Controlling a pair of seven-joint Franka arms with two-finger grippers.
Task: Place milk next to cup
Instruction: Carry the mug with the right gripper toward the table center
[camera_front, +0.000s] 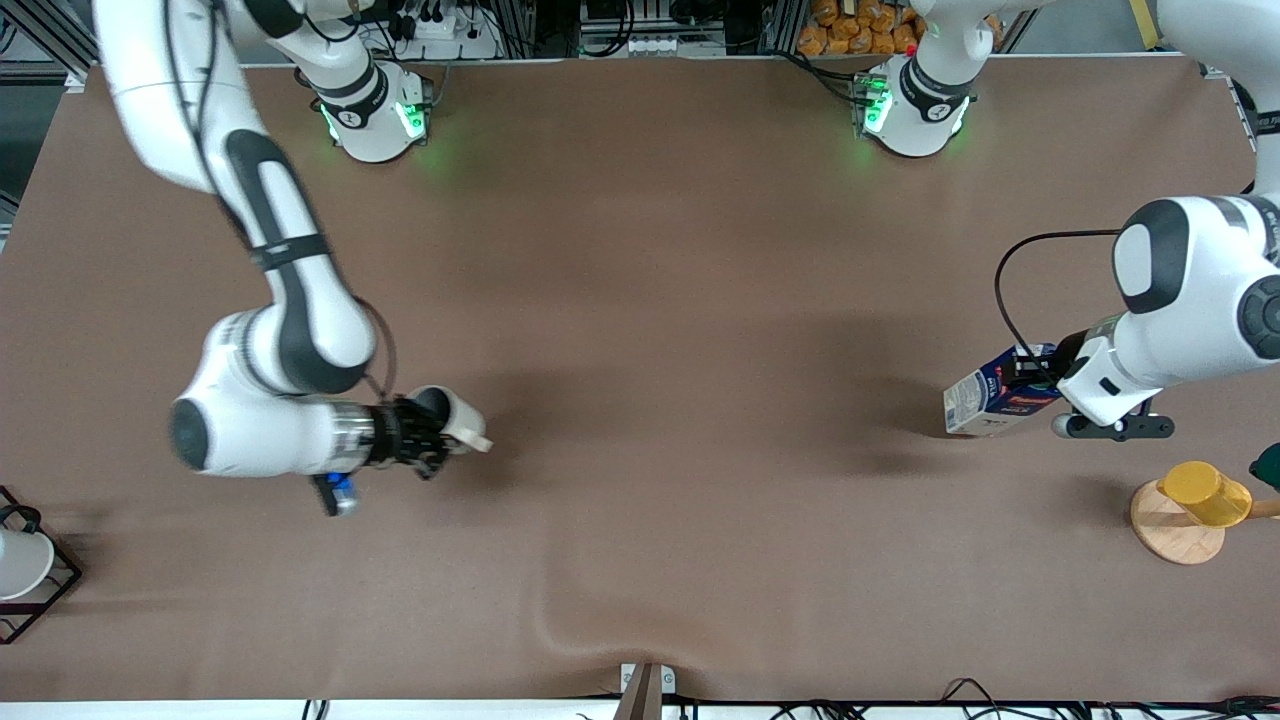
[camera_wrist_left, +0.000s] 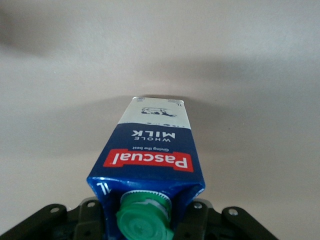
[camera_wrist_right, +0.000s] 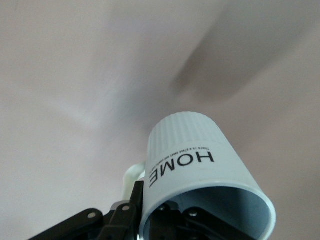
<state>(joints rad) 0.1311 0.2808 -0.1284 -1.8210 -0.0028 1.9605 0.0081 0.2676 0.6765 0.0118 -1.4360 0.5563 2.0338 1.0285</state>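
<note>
My left gripper (camera_front: 1032, 383) is part open around the gabled top of the milk (camera_front: 990, 402), a dark blue carton with a white side panel. The carton stands upright on the table, at the left arm's end. In the left wrist view the carton (camera_wrist_left: 150, 150) shows its red label and green cap, with my left gripper (camera_wrist_left: 148, 222) part open around the top. My right gripper (camera_front: 428, 436) is shut on the rim of the cream-white cup (camera_front: 456, 414), held tilted above the table at the right arm's end. In the right wrist view the cup (camera_wrist_right: 195, 160) shows lettering; one finger (camera_wrist_right: 137, 199) is outside its wall and the other is inside.
A yellow cup (camera_front: 1205, 492) hangs on a wooden stand (camera_front: 1165, 532), nearer the front camera than the milk. A plain white cup (camera_front: 18, 562) sits in a black wire rack (camera_front: 55, 588) on the right arm's side. The brown cloth has a fold (camera_front: 560, 620) near the front edge.
</note>
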